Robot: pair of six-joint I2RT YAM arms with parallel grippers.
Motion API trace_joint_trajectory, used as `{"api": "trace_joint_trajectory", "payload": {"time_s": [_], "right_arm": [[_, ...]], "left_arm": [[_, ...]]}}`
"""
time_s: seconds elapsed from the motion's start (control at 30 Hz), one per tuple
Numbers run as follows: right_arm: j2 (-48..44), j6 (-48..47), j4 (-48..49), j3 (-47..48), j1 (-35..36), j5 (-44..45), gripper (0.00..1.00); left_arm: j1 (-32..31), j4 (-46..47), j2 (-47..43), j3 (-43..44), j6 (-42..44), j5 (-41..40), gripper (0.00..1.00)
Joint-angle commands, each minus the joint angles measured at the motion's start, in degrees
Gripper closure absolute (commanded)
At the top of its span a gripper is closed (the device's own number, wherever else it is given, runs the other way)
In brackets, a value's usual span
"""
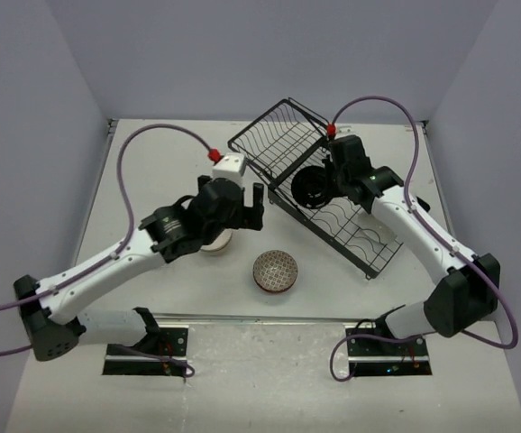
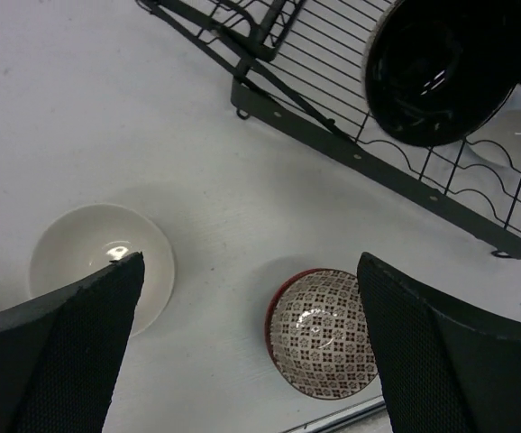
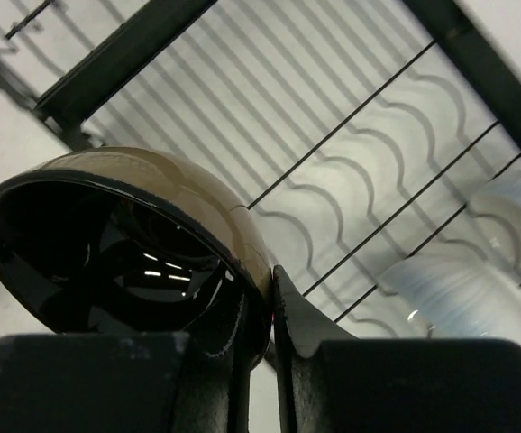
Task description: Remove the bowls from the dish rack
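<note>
The black wire dish rack lies slanted at the centre right of the table, with its basket section at the far end. My right gripper is shut on the rim of a tan bowl with a black inside, held tilted over the rack's tray. In the right wrist view the fingers pinch the wall of this bowl in front of the rack wires. My left gripper hangs open above the table, left of the rack. Below it sit a plain white bowl and a brown patterned bowl, both upright on the table.
The patterned bowl stands near the table's front edge, and the white bowl lies partly under my left arm. A metal strip runs along the front edge. Grey walls close in the table on three sides.
</note>
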Motion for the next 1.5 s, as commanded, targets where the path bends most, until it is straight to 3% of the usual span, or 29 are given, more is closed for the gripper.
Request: {"api": "trace_joint_trajectory", "payload": {"time_s": [0.0,0.13,0.33,0.5,0.63,0.8,0.83,0.9,1.17,1.23,1.27,1.37,1.47], "right_arm": [[-1.3,9.1,-6.9,5.0,0.2,-13.3,1.0],[-3.3,11.3,-6.7,3.3,0.2,-20.8,1.0],[-6.3,13.4,-7.8,1.3,0.3,-22.5,1.0],[-9.0,14.1,-8.6,-0.5,0.3,-19.1,1.0],[-10.3,14.4,-8.7,-1.9,0.6,-18.5,1.0],[-12.2,15.1,-6.7,-5.4,1.3,-19.0,1.0],[-12.5,15.2,-6.4,-5.8,1.3,-19.1,1.0],[-13.0,15.4,-5.5,-6.9,1.4,-19.9,1.0],[-14.5,15.9,-1.9,-8.6,1.3,-23.0,1.0],[-14.6,15.9,-1.6,-8.6,1.3,-23.2,0.93],[-14.5,15.9,-1.6,-8.5,1.3,-23.3,0.74],[-14.2,15.6,-1.6,-8.1,1.3,-23.3,0.64],[-13.8,15.7,-1.6,-8.1,1.4,-22.8,0.41]], "left_arm": [[-1.9,0.9,9.5,9.6,3.0,2.9,0.0],[-3.8,-3.1,18.2,17.1,4.4,1.7,0.0],[-5.0,-5.4,26.6,22.7,3.6,1.3,0.07],[-5.2,-6.3,31.1,24.7,2.9,-0.1,0.33],[-5.3,-7.1,32.8,27.2,2.0,-1.2,0.67],[-5.3,-6.7,34.1,29.1,1.6,-1.9,0.79],[-5.3,-6.6,34.2,29.3,1.5,-2.0,0.9],[-5.3,-6.4,34.4,29.4,1.4,-2.6,1.0],[-5.1,-3.6,33.4,26.4,1.1,-3.7,1.0],[-5.0,-3.4,32.2,25.3,0.7,-4.0,1.0],[-4.9,-2.8,31.6,24.7,0.7,-4.1,1.0],[-4.7,-0.6,28.7,21.8,0.6,-3.9,1.0],[-3.4,0.6,26.3,18.8,-0.2,-2.6,1.0]]}}
